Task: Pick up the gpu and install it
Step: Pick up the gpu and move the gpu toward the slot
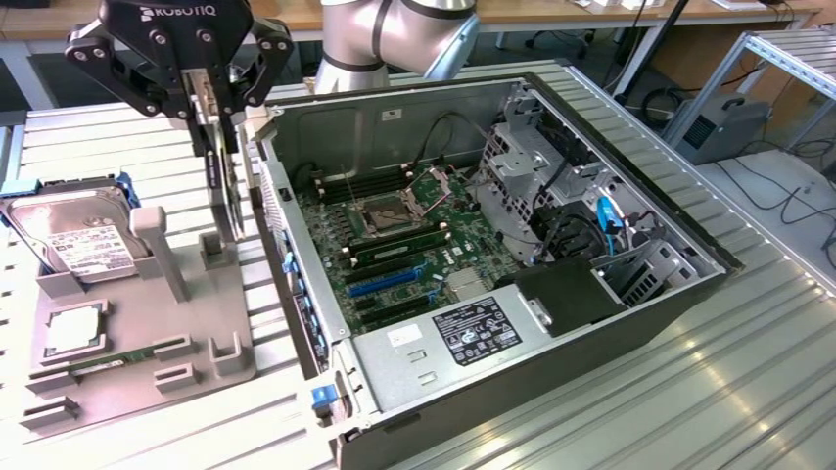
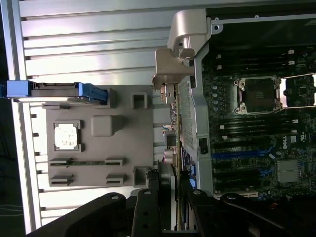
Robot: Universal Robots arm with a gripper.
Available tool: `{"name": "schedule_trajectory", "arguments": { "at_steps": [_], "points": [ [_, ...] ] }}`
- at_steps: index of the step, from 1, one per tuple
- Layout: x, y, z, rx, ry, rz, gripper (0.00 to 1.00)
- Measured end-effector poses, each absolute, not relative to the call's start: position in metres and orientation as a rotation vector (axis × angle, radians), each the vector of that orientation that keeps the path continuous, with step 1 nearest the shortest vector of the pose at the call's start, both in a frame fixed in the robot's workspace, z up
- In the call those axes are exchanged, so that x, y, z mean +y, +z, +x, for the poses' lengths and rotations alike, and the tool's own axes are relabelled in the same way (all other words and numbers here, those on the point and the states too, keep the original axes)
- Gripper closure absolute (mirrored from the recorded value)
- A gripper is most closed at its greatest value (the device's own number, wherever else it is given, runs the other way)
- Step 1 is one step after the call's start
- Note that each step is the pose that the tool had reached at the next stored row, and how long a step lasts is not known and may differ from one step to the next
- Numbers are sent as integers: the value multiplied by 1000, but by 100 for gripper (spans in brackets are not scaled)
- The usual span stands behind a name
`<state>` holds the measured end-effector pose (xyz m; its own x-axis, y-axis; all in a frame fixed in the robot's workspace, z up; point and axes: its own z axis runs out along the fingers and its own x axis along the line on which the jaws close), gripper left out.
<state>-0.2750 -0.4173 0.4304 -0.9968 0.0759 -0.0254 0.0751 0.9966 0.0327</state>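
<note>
Over the grey holder (image 1: 215,338) at the exterior view's near left, the gpu (image 1: 226,186) hangs upright, its top edge clamped in our gripper (image 1: 209,93), just beside the open computer case's (image 1: 379,122) wall. We judge it wants holding plumb, clear of that wall. The wrist view lines its edge against the motherboard (image 2: 247,143) slots; the exterior view gives its height.

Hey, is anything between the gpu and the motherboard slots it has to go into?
Yes: the computer case's side wall stands between the gpu, held in the gripper outside the case, and the motherboard slots.
</note>
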Motion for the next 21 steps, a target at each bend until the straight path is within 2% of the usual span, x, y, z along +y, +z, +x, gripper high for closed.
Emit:
{"name": "schedule_trajectory", "arguments": {
  "at_steps": [21],
  "points": [
    [-417,430,-267,3112,46,118,73]
  ]
}}
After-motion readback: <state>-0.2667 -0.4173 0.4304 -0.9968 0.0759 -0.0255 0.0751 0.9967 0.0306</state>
